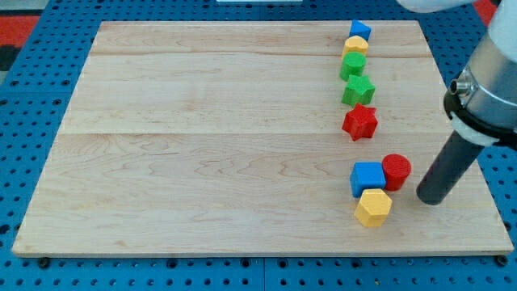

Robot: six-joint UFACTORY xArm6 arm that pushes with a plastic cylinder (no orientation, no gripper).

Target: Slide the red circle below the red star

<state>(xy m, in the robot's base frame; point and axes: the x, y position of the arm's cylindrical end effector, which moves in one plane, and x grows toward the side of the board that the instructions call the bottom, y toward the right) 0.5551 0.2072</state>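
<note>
**Rod tip beside the red circle, approach step**

My tip (431, 199), the blunt lower end of a straight dark rod, rests on the wooden board (202, 145) near the view's right edge. It has no jaws, so there is nothing to spread or press together, and it holds nothing. It stands just to the right of the red circle (397, 171), close to it, though whether they touch cannot be told.

The red circle sits against the upper right corner of a blue block (367, 178), roughly cube-shaped. A yellow hexagonal block (373, 208) lies just under the blue one. Above this cluster, apart from it, is the red star (359, 121). A column runs from the star toward the view's top: a green star-like block (358, 90), a second green block (352, 65), a yellow block (355, 46) and a blue block (359, 30) at the board's far edge.

The circle lies lower than the star but off to its right. The step in hand looks like lining up for a push. The next move likely calls for nudging the circle leftward and slightly upward, clear of the blue block's top, so it settles directly under the star without knocking it.
</note>
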